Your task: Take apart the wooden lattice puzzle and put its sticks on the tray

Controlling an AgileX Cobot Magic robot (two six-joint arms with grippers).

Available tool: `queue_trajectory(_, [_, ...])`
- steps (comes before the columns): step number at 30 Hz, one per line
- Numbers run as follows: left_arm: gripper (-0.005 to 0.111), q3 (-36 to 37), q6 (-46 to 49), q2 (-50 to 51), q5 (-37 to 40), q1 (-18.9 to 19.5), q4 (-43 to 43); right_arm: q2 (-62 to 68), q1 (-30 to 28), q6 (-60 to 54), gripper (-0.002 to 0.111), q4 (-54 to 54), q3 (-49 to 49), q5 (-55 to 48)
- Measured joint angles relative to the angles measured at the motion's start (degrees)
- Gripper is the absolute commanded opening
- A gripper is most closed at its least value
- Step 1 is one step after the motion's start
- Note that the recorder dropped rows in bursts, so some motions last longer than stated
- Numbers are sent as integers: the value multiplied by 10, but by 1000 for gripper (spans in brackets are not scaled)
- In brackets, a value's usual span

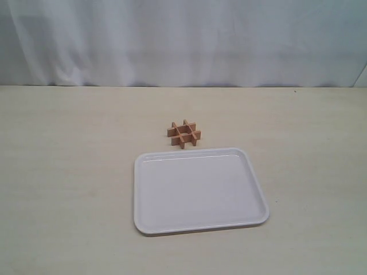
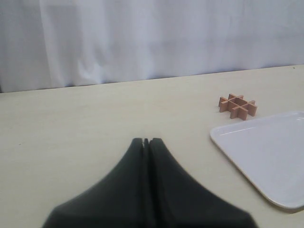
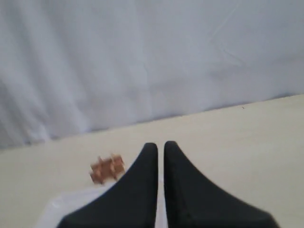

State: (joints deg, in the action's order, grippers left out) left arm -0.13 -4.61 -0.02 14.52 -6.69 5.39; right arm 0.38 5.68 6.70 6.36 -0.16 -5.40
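wooden lattice puzzle (image 1: 184,134) lies flat and whole just above the frame's centre, near the tray (image 1: 198,192) and apart from its upper rim. it has no long axis; its sticks (image 1: 192,135) run roughly along and square to that rim. i judge nothing is begun: my left gripper (image 2: 146,141) and right gripper (image 3: 160,145), both pinched together and empty, must open and reach it.

A: Surface?
B: Pale beige table (image 1: 69,200), matte, faint streaky grain. It spans the whole width of the exterior view.
A: What sits on it?
B: Two items. White tray (image 1: 198,192), lying flat near the middle. Wooden lattice puzzle (image 1: 184,133), sticks interlocked, flat on the tabletop just beyond the tray's far rim, a narrow gap between them.
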Motion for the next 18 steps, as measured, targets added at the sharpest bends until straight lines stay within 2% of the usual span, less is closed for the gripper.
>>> queue_trajectory(4, [0, 0, 0, 0, 0, 0, 0, 0, 0, 0, 4, 151, 0, 89])
queue_trajectory(8, [0, 0, 0, 0, 0, 0, 0, 0, 0, 1, 4, 254, 0, 116])
queue_trajectory(14, [0, 0, 0, 0, 0, 0, 0, 18, 0, 1, 4, 250, -14, 112])
queue_trajectory(18, [0, 0, 0, 0, 0, 0, 0, 150, 0, 1, 4, 209, -90, 74])
